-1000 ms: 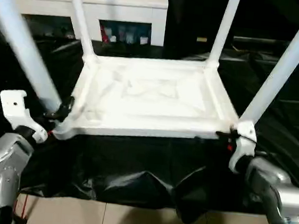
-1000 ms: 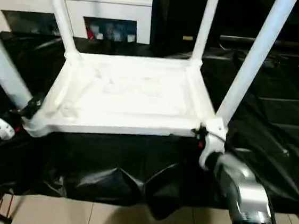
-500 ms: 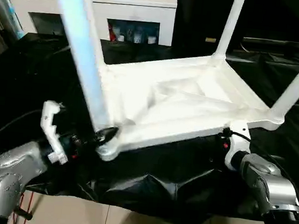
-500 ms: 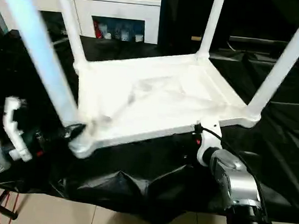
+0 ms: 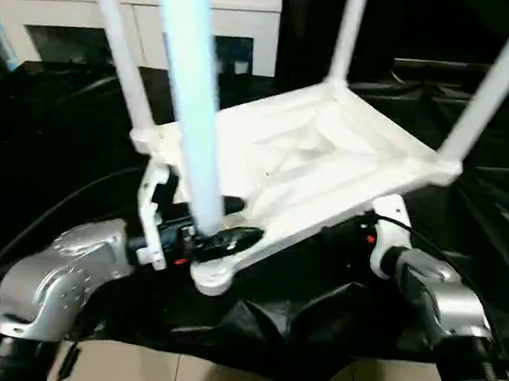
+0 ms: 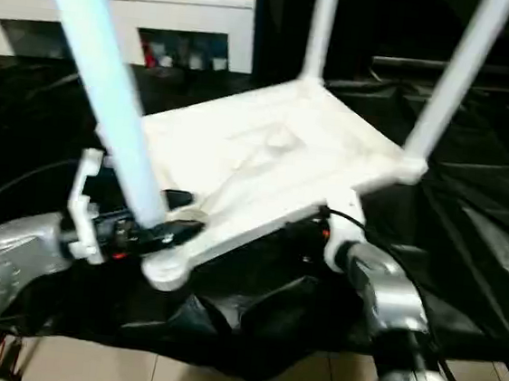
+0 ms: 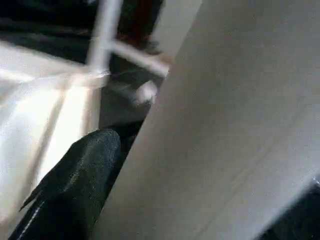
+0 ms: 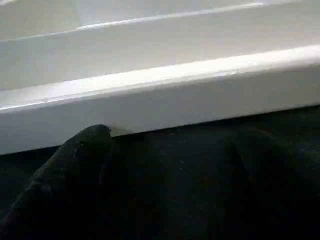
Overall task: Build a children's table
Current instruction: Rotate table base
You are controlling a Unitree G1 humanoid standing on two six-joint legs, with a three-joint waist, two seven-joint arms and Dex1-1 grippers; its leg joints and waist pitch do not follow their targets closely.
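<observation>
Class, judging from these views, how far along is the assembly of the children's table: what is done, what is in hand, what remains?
Done: four legs stand in the corner sockets of the upturned top. In hand: the left gripper is at the near corner by a leg's base, the right gripper under the top's edge; the table sits tilted. Left, probably: setting it upright on its legs.

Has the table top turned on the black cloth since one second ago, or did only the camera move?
Yes. The table top has turned: its near edge, earlier parallel to the white cabinet behind, now runs diagonally, with the near-left corner swung toward the robot.
</observation>
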